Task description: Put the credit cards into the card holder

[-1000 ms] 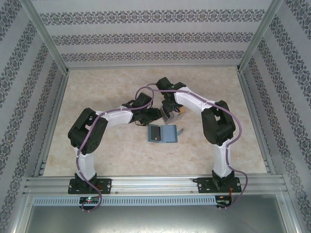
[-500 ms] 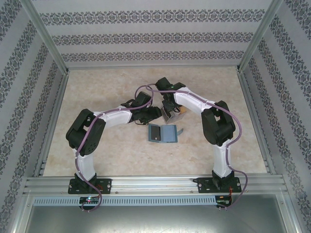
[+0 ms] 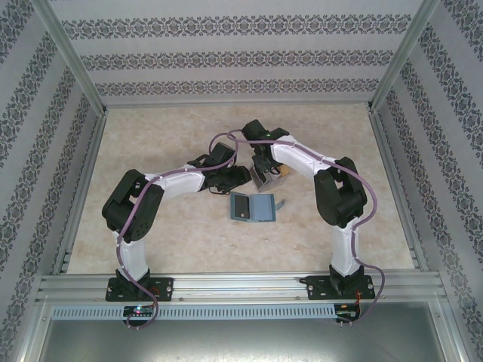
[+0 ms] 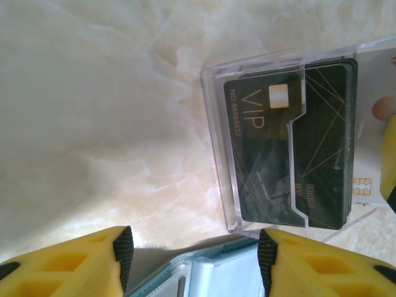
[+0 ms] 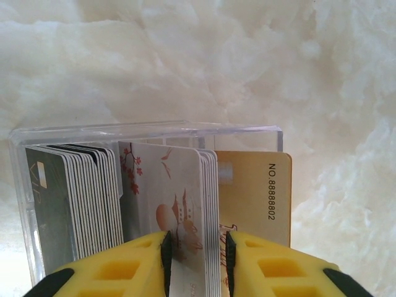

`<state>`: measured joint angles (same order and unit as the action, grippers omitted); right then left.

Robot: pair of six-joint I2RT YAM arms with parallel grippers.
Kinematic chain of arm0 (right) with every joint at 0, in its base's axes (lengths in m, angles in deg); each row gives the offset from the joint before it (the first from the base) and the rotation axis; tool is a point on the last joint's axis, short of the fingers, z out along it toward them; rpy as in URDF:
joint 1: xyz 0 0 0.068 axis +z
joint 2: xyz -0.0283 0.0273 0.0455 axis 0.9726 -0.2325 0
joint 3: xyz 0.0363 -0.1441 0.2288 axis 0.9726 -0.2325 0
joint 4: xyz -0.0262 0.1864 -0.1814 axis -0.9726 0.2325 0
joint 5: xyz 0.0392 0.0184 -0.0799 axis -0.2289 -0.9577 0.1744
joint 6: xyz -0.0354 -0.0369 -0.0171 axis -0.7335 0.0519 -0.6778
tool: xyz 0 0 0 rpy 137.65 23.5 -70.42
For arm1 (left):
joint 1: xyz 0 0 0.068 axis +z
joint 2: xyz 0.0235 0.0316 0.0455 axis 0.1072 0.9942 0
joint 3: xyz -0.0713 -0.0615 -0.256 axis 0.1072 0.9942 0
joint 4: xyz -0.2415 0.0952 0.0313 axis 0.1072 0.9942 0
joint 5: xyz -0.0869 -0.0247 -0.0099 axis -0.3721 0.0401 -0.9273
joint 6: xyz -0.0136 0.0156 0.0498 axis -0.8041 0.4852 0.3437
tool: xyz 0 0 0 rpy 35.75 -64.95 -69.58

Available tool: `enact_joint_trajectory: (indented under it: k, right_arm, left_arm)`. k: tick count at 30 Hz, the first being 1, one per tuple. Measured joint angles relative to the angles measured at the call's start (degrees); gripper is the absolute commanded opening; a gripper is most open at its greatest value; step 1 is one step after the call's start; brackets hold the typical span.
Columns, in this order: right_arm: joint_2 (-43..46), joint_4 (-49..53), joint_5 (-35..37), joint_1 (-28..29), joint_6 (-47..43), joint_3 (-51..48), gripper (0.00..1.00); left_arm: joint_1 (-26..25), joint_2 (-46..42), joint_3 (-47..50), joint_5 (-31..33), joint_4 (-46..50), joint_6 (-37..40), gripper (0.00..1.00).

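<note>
Black card (image 4: 263, 154), "VIP" lettering

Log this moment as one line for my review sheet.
phase: card pickup | right gripper: jaws around whitish cards in clear box, grip unconfirmed | left gripper: open, empty | card holder: lying open

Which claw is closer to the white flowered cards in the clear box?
Right. The right gripper straddles the white cards inside the clear box, a finger on each side. The left gripper hangs open short of the box, beside the card holder.
</note>
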<state>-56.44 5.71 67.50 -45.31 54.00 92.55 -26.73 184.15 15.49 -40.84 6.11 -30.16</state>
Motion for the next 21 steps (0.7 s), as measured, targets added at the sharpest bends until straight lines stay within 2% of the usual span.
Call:
enact_joint_trajectory:
  k: [12,19,21]
  right_arm:
    - [1.88,0.04,-1.9,-0.68,0.33,0.0,0.07]
    - [5.97,0.07,-6.56,-1.97,2.47,-0.39,0.05]
    - [8.2,0.04,-8.46,-2.45,3.61,-1.29,0.02]
  left_arm:
    - [0.0,0.0,0.0,0.0,-0.02,0.0,0.57]
    - [0.0,-0.92,0.59,0.0,0.0,0.02,0.58]
    - [0.0,-2.14,0.98,0.02,0.02,0.04,0.59]
